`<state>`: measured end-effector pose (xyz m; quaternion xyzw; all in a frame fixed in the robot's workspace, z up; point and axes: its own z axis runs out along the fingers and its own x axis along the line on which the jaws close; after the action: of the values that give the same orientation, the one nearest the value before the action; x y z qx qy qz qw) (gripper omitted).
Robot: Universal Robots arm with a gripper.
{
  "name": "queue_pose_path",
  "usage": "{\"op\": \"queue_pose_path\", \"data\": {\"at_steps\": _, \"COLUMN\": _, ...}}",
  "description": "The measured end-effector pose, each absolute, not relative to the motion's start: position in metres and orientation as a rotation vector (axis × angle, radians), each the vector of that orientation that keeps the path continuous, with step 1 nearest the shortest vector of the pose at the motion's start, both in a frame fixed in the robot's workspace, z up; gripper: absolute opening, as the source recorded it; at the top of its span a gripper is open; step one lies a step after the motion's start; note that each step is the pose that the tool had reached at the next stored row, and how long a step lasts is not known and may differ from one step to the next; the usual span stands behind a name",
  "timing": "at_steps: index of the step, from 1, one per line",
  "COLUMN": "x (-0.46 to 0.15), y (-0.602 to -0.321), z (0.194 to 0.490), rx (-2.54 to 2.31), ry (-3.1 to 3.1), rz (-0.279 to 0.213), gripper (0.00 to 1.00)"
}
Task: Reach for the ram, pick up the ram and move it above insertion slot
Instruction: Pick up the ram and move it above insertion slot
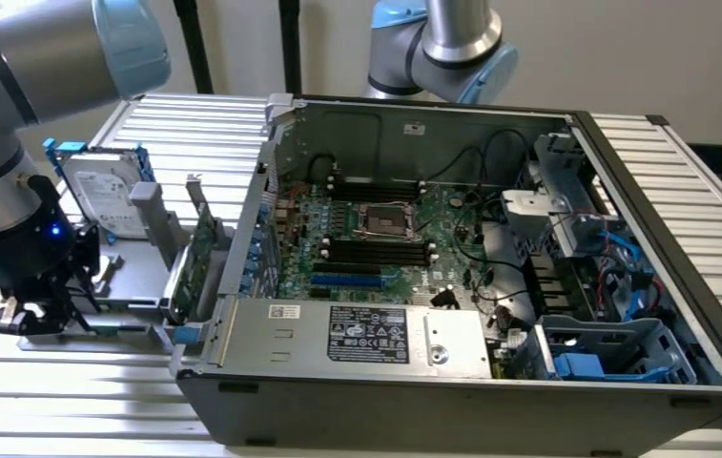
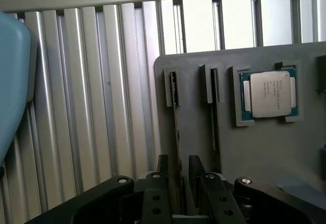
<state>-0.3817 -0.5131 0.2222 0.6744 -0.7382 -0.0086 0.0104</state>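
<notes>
Ram (image 2: 177, 132) stands on edge in its grey holder (image 2: 196, 132), leaving both faces free for gripping. My end effector (image 2: 178, 167) is spread, fingers (image 2: 196, 168) flanking it without pinching.

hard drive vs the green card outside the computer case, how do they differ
The hard drive is silver in a blue frame; the green card is a circuit board with a metal bracket. The hard drive faces the camera broadside; the card shows mostly its edge. The card stands next to the computer case, the hard drive farther to the exterior view's left. Both stand upright outside the case.
</notes>
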Motion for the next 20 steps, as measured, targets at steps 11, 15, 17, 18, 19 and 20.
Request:
{"op": "queue_pose_path", "data": {"at_steps": 11, "x": -0.381, "y": -0.514, "z": 0.212, "rx": 2.136, "ry": -2.273, "rz": -0.025, "gripper": 0.31}}
{"op": "queue_pose_path", "data": {"at_steps": 15, "x": -0.381, "y": -0.514, "z": 0.209, "rx": 2.153, "ry": -2.257, "rz": -0.024, "gripper": 0.31}}
{"op": "queue_pose_path", "data": {"at_steps": 17, "x": -0.381, "y": -0.513, "z": 0.208, "rx": 2.158, "ry": -2.254, "rz": -0.023, "gripper": 0.31}}
{"op": "queue_pose_path", "data": {"at_steps": 18, "x": -0.381, "y": -0.513, "z": 0.207, "rx": 2.159, "ry": -2.253, "rz": -0.022, "gripper": 0.31}}
{"op": "queue_pose_path", "data": {"at_steps": 19, "x": -0.381, "y": -0.513, "z": 0.207, "rx": 2.16, "ry": -2.253, "rz": -0.022, "gripper": 0.31}}
{"op": "queue_pose_path", "data": {"at_steps": 20, "x": -0.381, "y": -0.513, "z": 0.207, "rx": 2.16, "ry": -2.253, "rz": -0.022, "gripper": 0.31}}
